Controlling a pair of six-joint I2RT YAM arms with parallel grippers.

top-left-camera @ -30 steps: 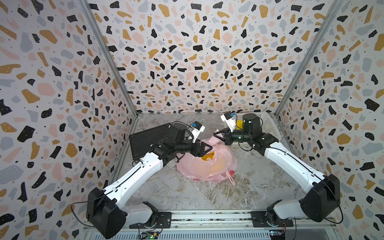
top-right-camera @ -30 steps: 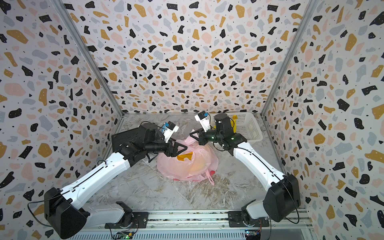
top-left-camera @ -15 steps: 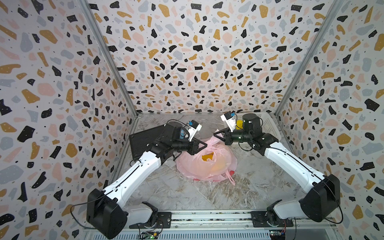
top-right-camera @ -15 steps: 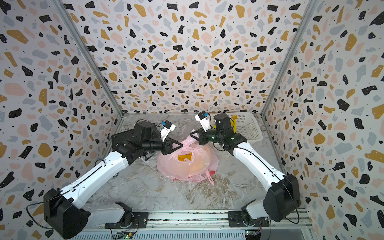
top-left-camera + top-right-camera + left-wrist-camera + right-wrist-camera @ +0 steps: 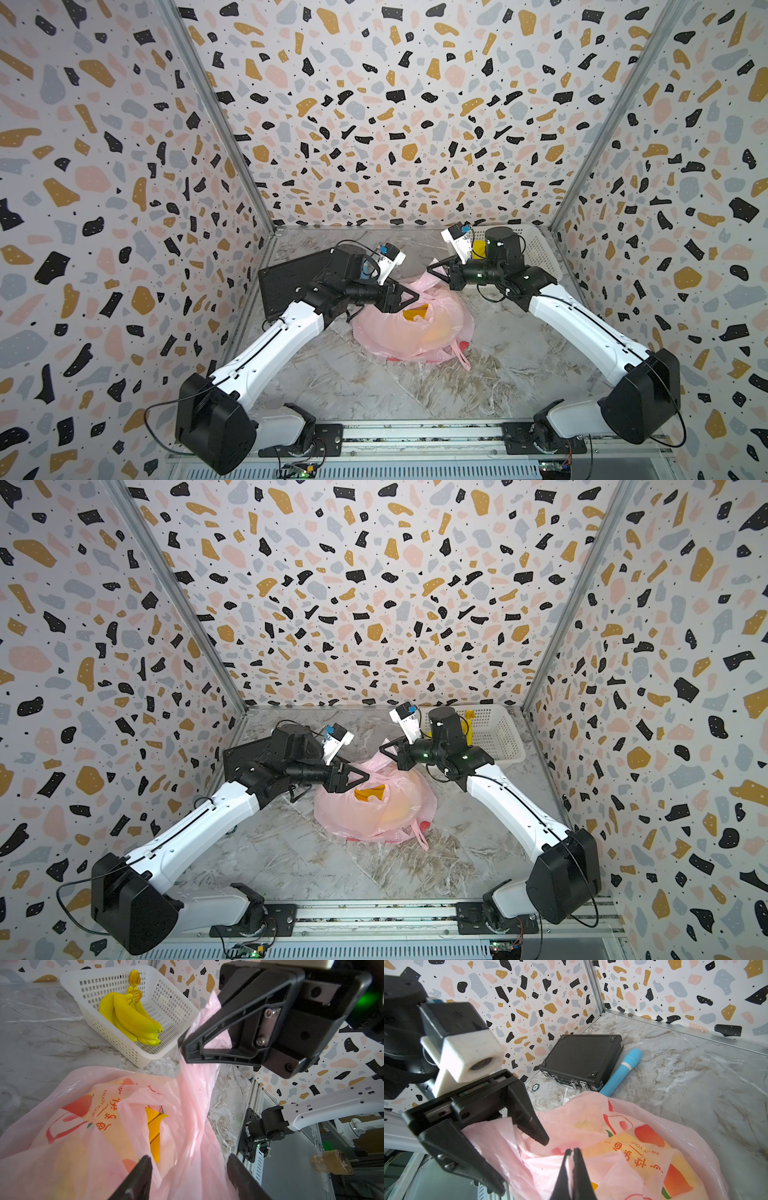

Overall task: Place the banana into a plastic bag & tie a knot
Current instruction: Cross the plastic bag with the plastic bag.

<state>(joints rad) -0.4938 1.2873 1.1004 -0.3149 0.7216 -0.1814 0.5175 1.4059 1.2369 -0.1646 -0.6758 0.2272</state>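
plastic bag (image 5: pixel 409 332): pink, crumpled, lay near ctr of the tabletop (image 5: pixel 374 390) in both top views; fruit print + lettering on its side; mouth loose, not tied.
banana (image 5: pixel 438 332): we saw it bare and orange-yellow thru the gap in the bag's mouth, inside the bag; too little showed to say how it lay.
right pincer (image 5: pixel 182 1051): jaws pressed together, pinching a strip of the bag's rim; the film hung from the tip down to the bag body. In the right wrist view its fingertips (image 5: pixel 580 1167) met w/ just a pale sliver btwn them.
left pincer (image 5: pixel 188 1159): jaws spread, loose film lying btwn them, no squeeze we could see; it sat over the bag mouth, tip toward the right pincer, the two near but apart.
basket (image 5: pixel 112 1030): white, perforated, at the back of the tabletop behind the right arm, apart from the bag.
bunch of bananas (image 5: pixel 128 1014): yellow, lay in the basket, stems sticking up past the rim.
black case (image 5: pixel 581 1057): ribbed, latched, flat on the tabletop by the side wall.
blue tube (image 5: pixel 623 1068): lay alongside the case; touching or not, we couldn't tell.
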